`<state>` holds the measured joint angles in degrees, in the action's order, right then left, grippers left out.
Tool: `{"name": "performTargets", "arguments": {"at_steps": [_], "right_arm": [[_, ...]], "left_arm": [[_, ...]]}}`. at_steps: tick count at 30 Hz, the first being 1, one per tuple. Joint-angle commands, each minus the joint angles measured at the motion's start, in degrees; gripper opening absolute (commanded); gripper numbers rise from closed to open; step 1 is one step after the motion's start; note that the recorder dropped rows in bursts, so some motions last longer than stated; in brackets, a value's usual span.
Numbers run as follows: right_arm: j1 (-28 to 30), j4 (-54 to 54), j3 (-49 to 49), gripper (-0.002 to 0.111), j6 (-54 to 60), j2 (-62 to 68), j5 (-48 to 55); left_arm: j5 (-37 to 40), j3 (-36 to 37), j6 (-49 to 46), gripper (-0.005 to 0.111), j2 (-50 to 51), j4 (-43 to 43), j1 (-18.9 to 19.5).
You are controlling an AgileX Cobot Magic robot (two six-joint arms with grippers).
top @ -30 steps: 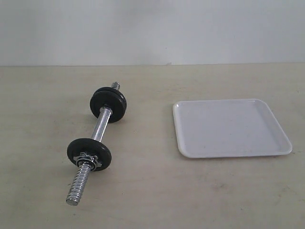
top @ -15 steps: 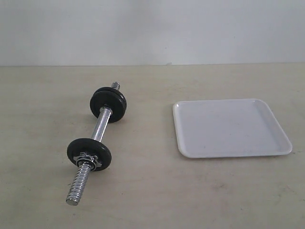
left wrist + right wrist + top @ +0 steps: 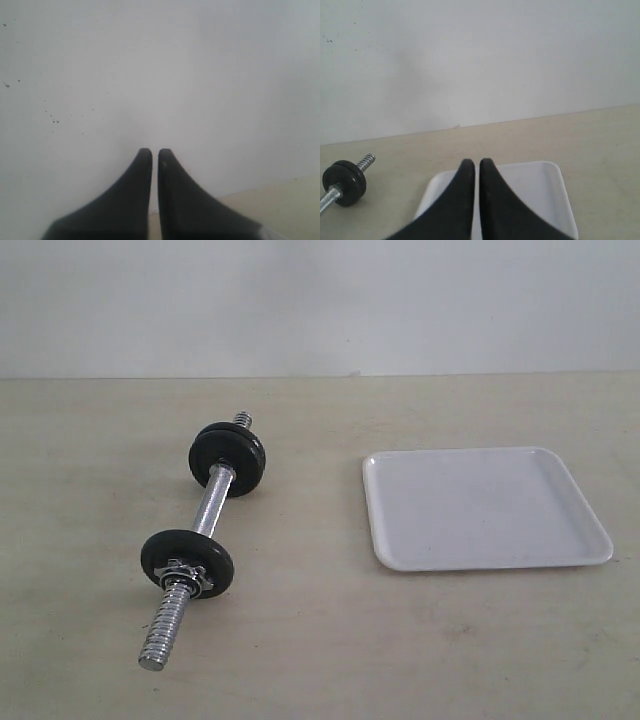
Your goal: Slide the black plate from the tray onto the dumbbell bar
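Observation:
The white tray (image 3: 485, 508) lies flat on the right of the table with nothing on it. To its left the chrome dumbbell bar (image 3: 210, 505) rests on the table, angled away from the camera. Two black plates (image 3: 227, 458) sit pressed together near its far threaded end. A like disc (image 3: 187, 558) with a chrome star nut (image 3: 186, 574) sits near the near end. My right gripper (image 3: 475, 162) is shut and empty, held back in front of the tray (image 3: 550, 190), with the far plates (image 3: 343, 182) off to one side. My left gripper (image 3: 150, 151) is shut and empty, facing a white wall.
A beige table (image 3: 320, 660) carries everything, and a white wall (image 3: 320, 300) stands behind it. Neither arm shows in the exterior view. The bar's bare threaded near end (image 3: 162, 635) points toward the table's front.

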<state>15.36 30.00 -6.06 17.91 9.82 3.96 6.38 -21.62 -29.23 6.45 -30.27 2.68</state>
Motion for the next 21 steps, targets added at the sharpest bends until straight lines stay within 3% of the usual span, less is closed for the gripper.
{"name": "performTargets", "arguments": {"at_steps": [1,8,10,13,21], "right_arm": [[0.06,-25.73,0.17,0.000,0.02,0.13,-0.74],[0.06,-25.73,6.06,0.000,0.02,0.13,-0.21],[0.06,-25.73,6.06,0.000,0.02,0.13,8.40],[0.06,-25.58,6.06,0.000,0.02,0.13,12.09],[0.06,-24.40,6.06,0.000,0.41,0.13,12.05]], "left_arm": [[0.04,0.23,1.11,0.004,0.27,-0.38,0.12],[0.04,0.23,1.11,0.004,0.27,-0.38,0.12],[0.04,0.23,1.11,0.004,0.27,-0.38,0.12],[0.04,0.23,1.31,0.004,0.27,-0.81,0.12],[1.87,0.23,1.31,0.004,0.27,-0.81,0.12]]}}
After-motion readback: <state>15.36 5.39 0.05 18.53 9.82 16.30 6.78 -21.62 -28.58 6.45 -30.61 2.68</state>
